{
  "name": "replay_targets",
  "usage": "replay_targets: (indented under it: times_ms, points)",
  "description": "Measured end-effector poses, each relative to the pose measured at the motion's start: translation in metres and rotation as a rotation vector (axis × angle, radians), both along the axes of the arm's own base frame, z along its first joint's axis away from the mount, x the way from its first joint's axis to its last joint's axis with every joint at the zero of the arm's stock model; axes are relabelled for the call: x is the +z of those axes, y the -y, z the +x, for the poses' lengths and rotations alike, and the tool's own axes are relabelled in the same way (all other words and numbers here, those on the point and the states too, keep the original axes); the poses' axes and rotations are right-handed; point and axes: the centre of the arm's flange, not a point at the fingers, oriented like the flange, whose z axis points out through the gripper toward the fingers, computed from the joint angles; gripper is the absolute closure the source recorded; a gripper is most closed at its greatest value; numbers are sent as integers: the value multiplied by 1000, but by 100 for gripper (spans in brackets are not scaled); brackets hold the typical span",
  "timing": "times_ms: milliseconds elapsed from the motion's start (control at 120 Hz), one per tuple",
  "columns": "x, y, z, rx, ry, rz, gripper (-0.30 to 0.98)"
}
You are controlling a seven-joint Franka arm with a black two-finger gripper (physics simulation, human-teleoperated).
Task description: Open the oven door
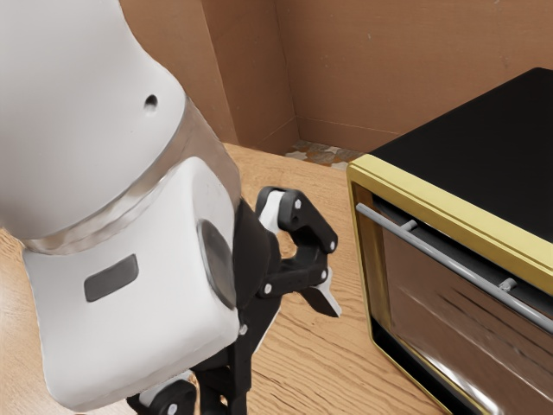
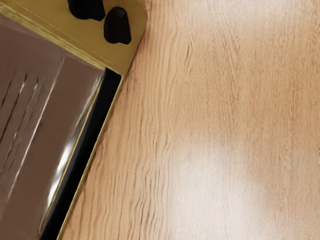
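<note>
Tool [image 1: 289, 275]: one, released, fingers apart; I have it near the oven, toward the exterior view's left, not touching the handle.
Worktop [image 1: 333, 372]: one, wood-grained, under my arm and the oven.
Oven [image 1: 484, 138]: one container, black on top with gold trim, at the exterior view's right; I can't tell what's inside.
Oven door [image 1: 458, 337]: one, on the oven's front, looks shut; streaked, reflective pane.
Handle [image 1: 454, 266]: one grey bar along the door's top, two mounts visible; the exterior view gives me this.
Knobs [image 2: 117, 26]: two, black, on the gold front panel beside the door; my wrist view adds these.
Walls [image 1: 415, 69]: brown, farthest off.
</note>
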Motion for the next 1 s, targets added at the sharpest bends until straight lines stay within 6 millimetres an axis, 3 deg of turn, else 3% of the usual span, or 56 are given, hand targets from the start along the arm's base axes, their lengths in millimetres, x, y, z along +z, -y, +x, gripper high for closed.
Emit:
replay_targets:
  times_ms: [100, 233, 417, 650, 783, 875, 1000]
  points:
    - [0, 6, 3, -134, 25, 8, 0]
    - [-10, -11, 44, -232, 10, -16, 0]
    - [-34, -7, 80, -359, 17, -30, 0]
    - [-60, -19, 146, -389, 6, -50, 0]
    - [-66, -21, 160, -409, 16, -54, 0]
    - [-65, -39, 175, -387, 27, -55, 0]
    - [-69, -41, 180, -397, 28, -52, 0]
